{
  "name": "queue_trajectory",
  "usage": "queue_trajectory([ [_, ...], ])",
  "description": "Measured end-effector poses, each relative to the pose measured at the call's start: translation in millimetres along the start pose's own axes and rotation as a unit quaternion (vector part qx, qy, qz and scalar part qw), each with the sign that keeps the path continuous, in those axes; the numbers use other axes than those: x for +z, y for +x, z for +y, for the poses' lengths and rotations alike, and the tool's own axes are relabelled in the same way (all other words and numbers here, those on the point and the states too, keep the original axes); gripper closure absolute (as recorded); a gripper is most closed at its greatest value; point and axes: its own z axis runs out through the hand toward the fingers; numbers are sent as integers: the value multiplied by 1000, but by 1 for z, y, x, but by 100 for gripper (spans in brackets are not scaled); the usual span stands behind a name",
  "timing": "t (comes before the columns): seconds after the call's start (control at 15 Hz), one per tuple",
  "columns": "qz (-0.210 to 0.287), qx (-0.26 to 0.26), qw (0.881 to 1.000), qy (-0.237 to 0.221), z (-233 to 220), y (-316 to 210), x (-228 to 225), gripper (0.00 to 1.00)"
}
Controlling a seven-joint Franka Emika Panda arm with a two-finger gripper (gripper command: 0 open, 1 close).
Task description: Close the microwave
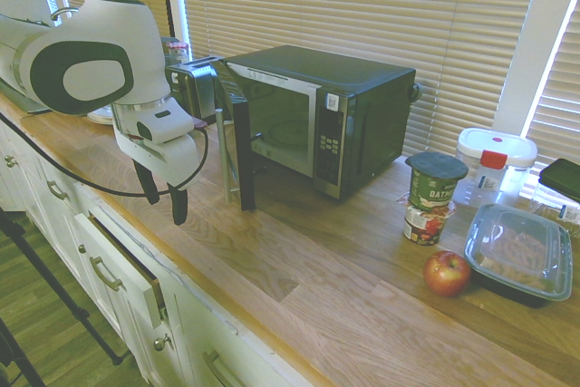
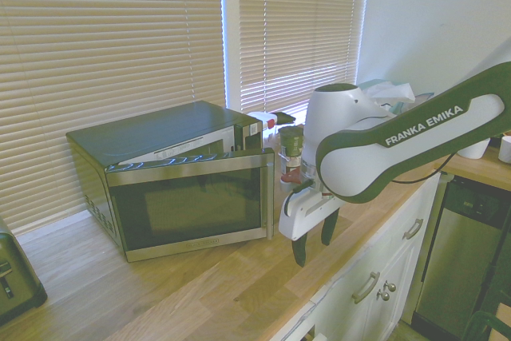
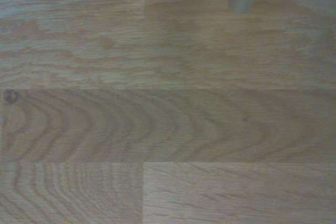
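While the microwave (image 1: 331, 115) sits at the far side of the wooden countertop (image 1: 299, 269) with its door (image 1: 237, 147) partly open, the gripper (image 1: 161, 195) hangs empty near the door's outer face, fingers apart. A glancing push could skid the oven or miss the door edge. Only the second exterior view shows the door's glass face; the wrist view shows wood grain and little else.

Wooden counter (image 1: 299, 269) — microwave (image 1: 335, 106), apple (image 1: 447, 273), container (image 1: 519, 252).
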Motion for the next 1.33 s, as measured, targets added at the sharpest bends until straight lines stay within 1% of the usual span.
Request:
queue_trajectory([
  [0.2, -3, 0, 1000, -3, -1, 1, 5, 0],
  [0.33, 2, -3, 1000, 5, -8, 2, 4, 0],
  [0.6, 17, -19, 999, 37, -42, -2, -33, 0],
  [0.93, 28, -31, 998, 50, -85, -20, -73, 0],
  [1.07, 32, -23, 998, 54, -104, -9, -80, 0],
  [1.33, 34, 2, 998, 48, -134, 42, -92, 0],
])
